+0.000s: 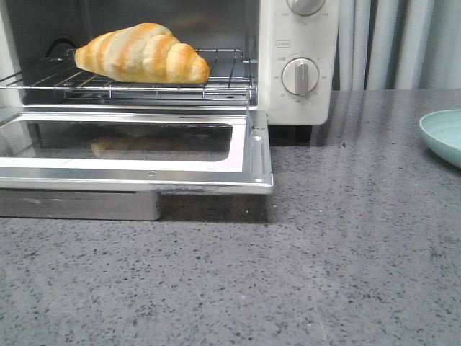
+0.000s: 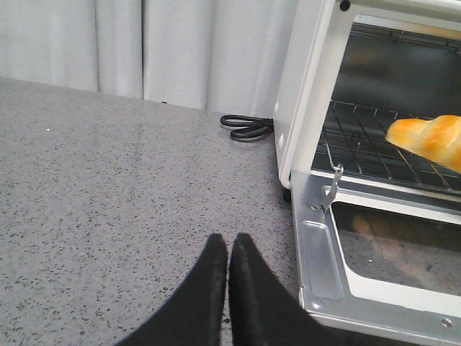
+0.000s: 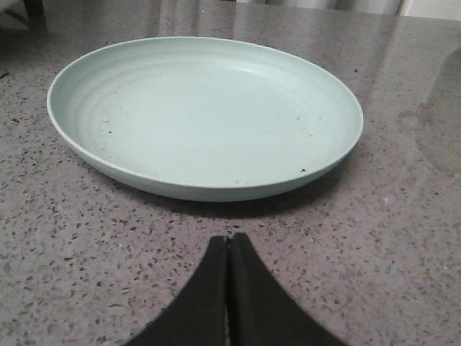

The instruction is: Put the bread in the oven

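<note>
A speckled grey stone-look countertop (image 1: 346, 245) runs back to pale grey pleated curtains (image 1: 392, 43), its polished surface nearest the curtains catching soft light streaks.

Front view cuts off the oven (image 1: 299, 65) on the left and top, and only a sliver of the plate (image 1: 443, 135) shows. The dial (image 1: 300, 76) markings are too tiny to read.

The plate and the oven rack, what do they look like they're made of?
The plate looks like matte pale-green plastic or a fibre blend: soft sheen, faint moulded rings. It could be glazed ceramic. The rack is thin shiny metal wire, likely chromed steel.
</note>
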`<state>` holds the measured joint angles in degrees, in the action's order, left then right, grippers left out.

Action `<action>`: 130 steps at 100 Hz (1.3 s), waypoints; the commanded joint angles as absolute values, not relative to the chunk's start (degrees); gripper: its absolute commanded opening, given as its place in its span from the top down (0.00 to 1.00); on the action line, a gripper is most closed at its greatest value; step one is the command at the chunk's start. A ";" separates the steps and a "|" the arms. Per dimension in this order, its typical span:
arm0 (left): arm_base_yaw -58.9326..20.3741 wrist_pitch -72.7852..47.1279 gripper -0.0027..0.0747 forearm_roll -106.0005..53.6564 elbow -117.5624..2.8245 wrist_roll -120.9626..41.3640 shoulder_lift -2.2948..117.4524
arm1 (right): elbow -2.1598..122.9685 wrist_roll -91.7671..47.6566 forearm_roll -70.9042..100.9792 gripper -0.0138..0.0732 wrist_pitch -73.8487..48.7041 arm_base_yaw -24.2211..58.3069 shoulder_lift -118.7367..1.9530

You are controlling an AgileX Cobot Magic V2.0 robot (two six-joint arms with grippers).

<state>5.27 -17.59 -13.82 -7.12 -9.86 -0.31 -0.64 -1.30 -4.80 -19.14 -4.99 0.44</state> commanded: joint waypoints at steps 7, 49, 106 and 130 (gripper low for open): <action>5.35 -12.18 0.99 -14.71 -8.22 -9.85 -1.52 | -1.34 -1.55 -4.93 0.93 -17.86 -5.35 1.75; 3.91 -7.10 0.99 -1.46 1.37 0.00 -1.89 | -1.34 -1.55 -4.93 0.93 -17.86 -5.35 1.75; -1.45 -16.59 0.99 2.07 1.37 0.00 -1.89 | -1.34 -1.55 -4.93 0.93 -17.86 -5.35 1.75; -1.45 -16.59 0.99 2.08 1.37 0.00 -1.89 | -1.34 -1.55 -4.93 0.93 -17.86 -5.35 1.75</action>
